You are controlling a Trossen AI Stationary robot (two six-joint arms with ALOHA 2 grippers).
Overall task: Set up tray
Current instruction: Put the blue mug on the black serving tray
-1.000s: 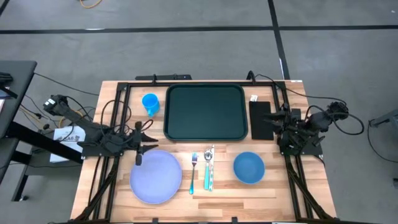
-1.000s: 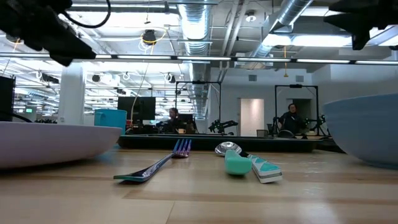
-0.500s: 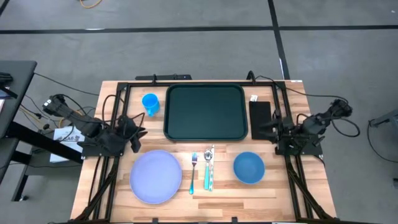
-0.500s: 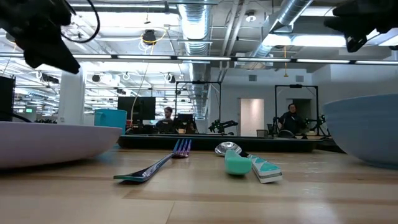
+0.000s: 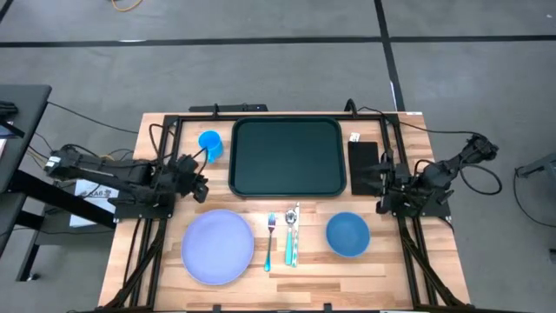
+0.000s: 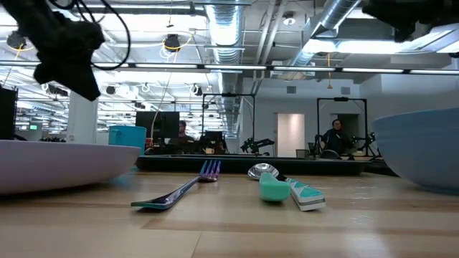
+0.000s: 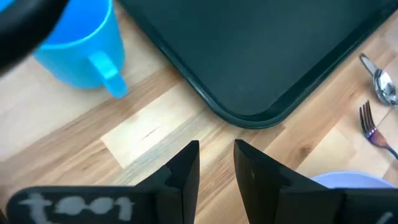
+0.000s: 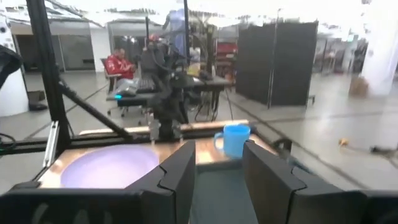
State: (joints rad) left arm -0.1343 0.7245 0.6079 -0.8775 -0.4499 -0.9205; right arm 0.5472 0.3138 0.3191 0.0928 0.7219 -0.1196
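Tray [image 5: 287, 156] flat on the surface [image 5: 391, 261], far centre, bare. Probably stiff, light, slick: best pinched at the raised rim. Left gripper [image 7: 216, 163] and right gripper [image 8: 219, 163] slightly apart, holding nothing.

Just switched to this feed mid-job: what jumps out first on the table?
The empty dark green tray dominates the far middle of the table, a blue mug at its left. Nearer the front lie a lavender plate, cutlery and a blue bowl. The left pincer hovers between mug and plate.
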